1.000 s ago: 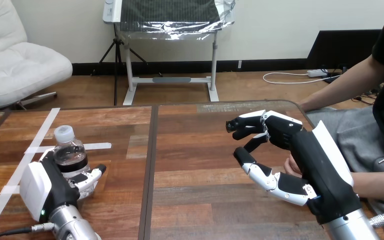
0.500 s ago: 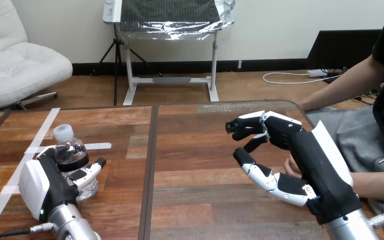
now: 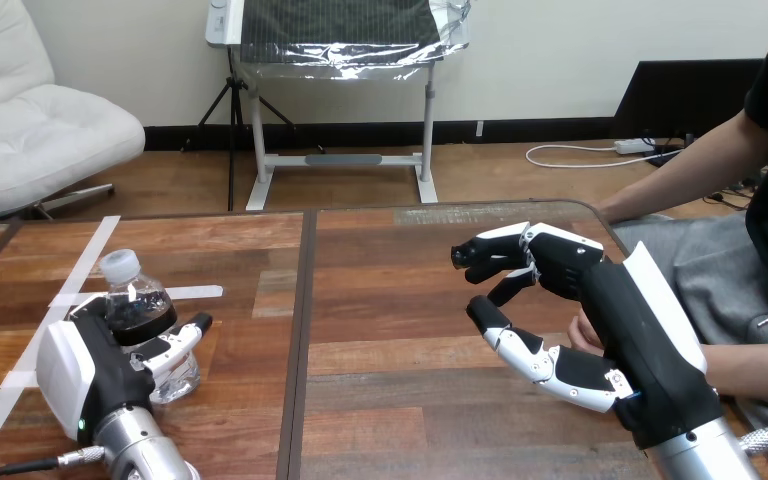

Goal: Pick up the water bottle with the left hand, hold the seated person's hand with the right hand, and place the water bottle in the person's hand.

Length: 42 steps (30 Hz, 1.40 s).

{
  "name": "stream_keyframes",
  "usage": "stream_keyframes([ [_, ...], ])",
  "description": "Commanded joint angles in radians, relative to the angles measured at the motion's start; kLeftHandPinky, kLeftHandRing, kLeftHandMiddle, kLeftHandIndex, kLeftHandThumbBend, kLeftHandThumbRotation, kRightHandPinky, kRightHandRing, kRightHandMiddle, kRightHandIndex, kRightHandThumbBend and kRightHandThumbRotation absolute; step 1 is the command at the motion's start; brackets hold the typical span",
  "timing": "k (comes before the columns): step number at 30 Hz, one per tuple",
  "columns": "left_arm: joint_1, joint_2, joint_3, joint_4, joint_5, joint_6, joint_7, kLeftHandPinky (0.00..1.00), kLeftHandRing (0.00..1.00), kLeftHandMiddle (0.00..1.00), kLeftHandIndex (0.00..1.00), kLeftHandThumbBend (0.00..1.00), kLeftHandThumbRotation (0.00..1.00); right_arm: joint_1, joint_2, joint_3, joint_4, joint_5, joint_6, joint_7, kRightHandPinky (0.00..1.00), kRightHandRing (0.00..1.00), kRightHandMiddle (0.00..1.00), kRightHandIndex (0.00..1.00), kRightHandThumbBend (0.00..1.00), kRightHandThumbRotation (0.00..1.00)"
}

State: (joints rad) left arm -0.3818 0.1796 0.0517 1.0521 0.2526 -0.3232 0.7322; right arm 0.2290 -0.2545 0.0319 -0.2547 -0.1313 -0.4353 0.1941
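A clear water bottle point(image 3: 138, 305) with a white cap stands at the table's left, leaning a little to the left. My left hand point(image 3: 85, 372) is shut on it, fingers and thumb wrapped round its lower half. My right hand point(image 3: 632, 318) hovers over the table's right part, open in a loose C with a wide gap between thumb and fingers. A small part of the person's hand point(image 3: 582, 331) peeks out in that gap close to my palm; the remainder is hidden behind my hand. I cannot tell whether the two touch.
White tape strips point(image 3: 72, 275) cross the wooden table point(image 3: 390, 300) near the bottle. A dark seam point(image 3: 304, 300) runs down the table between my hands. The person's other forearm point(image 3: 685, 180) reaches in past the far right corner.
My left hand has closed tighter round the bottle, and the bottle has tipped and shifted slightly left. My right hand and the person's hand have stayed in place.
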Motion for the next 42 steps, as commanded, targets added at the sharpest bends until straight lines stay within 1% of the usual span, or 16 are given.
stream_keyframes([
  [1, -0.06, 0.01, 0.005, -0.022, -0.007, -0.048, -0.007, 0.35, 0.41, 0.46, 0.49, 0.73, 0.0, -0.047, -0.007, -0.017, -0.031, -0.001, -0.007, -0.007, 0.52, 0.64, 0.67, 0.63, 0.37, 0.0],
  [8, -0.055, 0.007, 0.003, -0.02, -0.013, -0.087, -0.004, 0.35, 0.41, 0.46, 0.49, 0.73, 0.0, -0.045, -0.007, -0.016, -0.037, 0.003, 0.004, -0.006, 0.52, 0.64, 0.67, 0.63, 0.37, 0.0],
  [12, -0.053, 0.007, 0.001, -0.016, -0.011, -0.107, -0.001, 0.35, 0.41, 0.46, 0.49, 0.72, 0.0, -0.047, -0.008, -0.017, -0.033, 0.004, 0.0, -0.008, 0.52, 0.64, 0.67, 0.63, 0.37, 0.0],
  [23, -0.049, -0.001, 0.0, -0.029, -0.012, -0.112, -0.003, 0.36, 0.41, 0.46, 0.5, 0.71, 0.0, -0.048, -0.01, -0.017, -0.029, 0.006, -0.006, -0.01, 0.52, 0.63, 0.67, 0.63, 0.37, 0.0],
  [27, -0.039, -0.009, 0.003, -0.05, -0.022, -0.125, -0.02, 0.37, 0.42, 0.47, 0.51, 0.69, 0.0, -0.048, -0.011, -0.018, -0.03, 0.004, -0.004, -0.011, 0.51, 0.63, 0.66, 0.64, 0.37, 0.0],
  [32, -0.03, -0.013, 0.0, -0.066, -0.024, -0.144, -0.028, 0.38, 0.42, 0.47, 0.51, 0.68, 0.0, -0.046, -0.012, -0.02, -0.034, -0.004, 0.002, -0.014, 0.51, 0.62, 0.66, 0.64, 0.37, 0.0],
  [35, -0.02, -0.021, -0.002, -0.09, -0.026, -0.141, -0.036, 0.38, 0.42, 0.47, 0.51, 0.68, 0.0, -0.045, -0.012, -0.02, -0.034, -0.003, 0.002, -0.015, 0.51, 0.62, 0.66, 0.64, 0.37, 0.0],
  [38, -0.001, -0.034, -0.002, -0.139, -0.032, -0.135, -0.049, 0.38, 0.42, 0.47, 0.51, 0.67, 0.0, -0.045, -0.012, -0.02, -0.033, -0.001, 0.0, -0.015, 0.5, 0.62, 0.66, 0.64, 0.37, 0.0],
  [42, 0.025, -0.049, -0.004, -0.193, -0.035, -0.151, -0.066, 0.38, 0.42, 0.47, 0.51, 0.66, 0.0, -0.047, -0.011, -0.021, -0.029, -0.003, -0.004, -0.019, 0.5, 0.62, 0.66, 0.64, 0.37, 0.0],
])
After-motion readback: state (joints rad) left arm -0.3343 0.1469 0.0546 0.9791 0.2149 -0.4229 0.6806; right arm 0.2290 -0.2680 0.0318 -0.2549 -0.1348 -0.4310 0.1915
